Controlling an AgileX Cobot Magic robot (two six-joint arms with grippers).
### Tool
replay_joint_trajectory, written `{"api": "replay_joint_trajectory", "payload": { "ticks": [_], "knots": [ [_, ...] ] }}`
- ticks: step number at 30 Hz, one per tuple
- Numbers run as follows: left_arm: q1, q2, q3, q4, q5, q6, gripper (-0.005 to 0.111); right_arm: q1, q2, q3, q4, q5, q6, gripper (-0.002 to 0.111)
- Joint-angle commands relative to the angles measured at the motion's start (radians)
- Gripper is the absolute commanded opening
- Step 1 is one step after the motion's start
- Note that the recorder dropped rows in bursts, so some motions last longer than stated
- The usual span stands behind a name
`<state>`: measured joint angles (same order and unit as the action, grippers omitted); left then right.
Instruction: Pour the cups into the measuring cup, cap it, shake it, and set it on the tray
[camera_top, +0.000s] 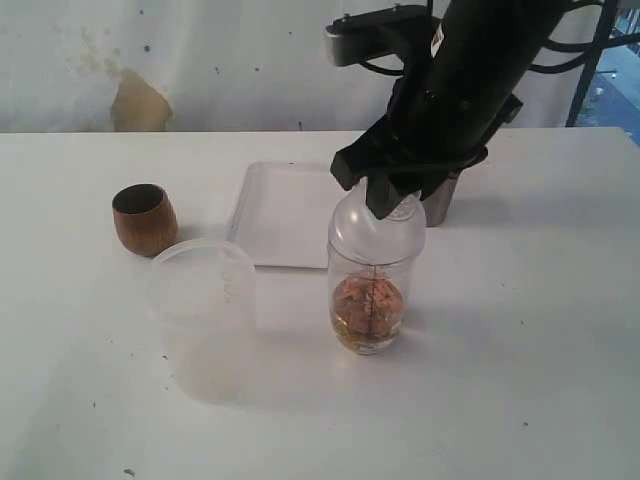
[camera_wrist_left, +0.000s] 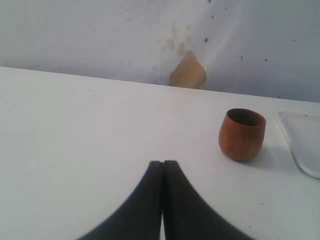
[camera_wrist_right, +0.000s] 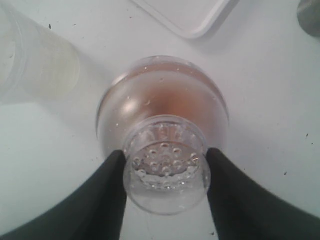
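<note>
With the right end effector (camera_wrist_right: 165, 154) clamped on the perforated cap (camera_wrist_right: 166, 182) of the measuring cup (camera_top: 370, 290), which stands just beside the tray (camera_top: 280, 215), lift straight up and shake gently so the cap holds.

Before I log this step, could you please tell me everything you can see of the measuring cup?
The measuring cup is a tall clear plastic cylinder with a black scale down its side. It stands upright on the white table, just in front of the tray in the exterior view. Brownish contents sit in its bottom. A clear domed cap with a perforated top, wet with droplets, sits on it. The right gripper clasps the cap's neck from both sides; nothing else touches it.
</note>
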<state>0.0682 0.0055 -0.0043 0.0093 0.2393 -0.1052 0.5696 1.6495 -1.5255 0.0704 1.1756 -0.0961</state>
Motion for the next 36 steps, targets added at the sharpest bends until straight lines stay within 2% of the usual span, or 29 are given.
{"api": "replay_joint_trajectory", "payload": {
  "ticks": [1, 4, 7, 9, 10, 12, 33, 36],
  "knots": [
    [0.0, -0.006, 0.004, -0.001, -0.007, -0.003, 0.0, 0.001, 0.0, 0.003, 0.012, -0.003, -0.013, 0.039],
    [0.0, -0.006, 0.004, -0.001, -0.007, -0.003, 0.0, 0.001, 0.0, 0.003, 0.012, -0.005, -0.015, 0.048],
    [0.0, -0.006, 0.004, -0.001, -0.007, -0.003, 0.0, 0.001, 0.0, 0.003, 0.019, -0.009, -0.036, 0.048],
    [0.0, -0.006, 0.004, -0.001, -0.007, -0.003, 0.0, 0.001, 0.0, 0.003, 0.028, -0.015, -0.04, 0.052],
    [0.0, -0.006, 0.004, -0.001, -0.007, -0.003, 0.0, 0.001, 0.0, 0.003, 0.028, -0.017, -0.04, 0.058],
    [0.0, -0.006, 0.004, -0.001, -0.007, -0.003, 0.0, 0.001, 0.0, 0.003, 0.027, -0.015, -0.04, 0.062],
    [0.0, -0.006, 0.004, -0.001, -0.007, -0.003, 0.0, 0.001, -0.027, 0.003, -0.015, -0.03, -0.026, 0.062],
    [0.0, -0.006, 0.004, -0.001, -0.007, -0.003, 0.0, 0.001, -0.044, -0.005, -0.015, -0.019, -0.034, 0.059]
  ]
}}
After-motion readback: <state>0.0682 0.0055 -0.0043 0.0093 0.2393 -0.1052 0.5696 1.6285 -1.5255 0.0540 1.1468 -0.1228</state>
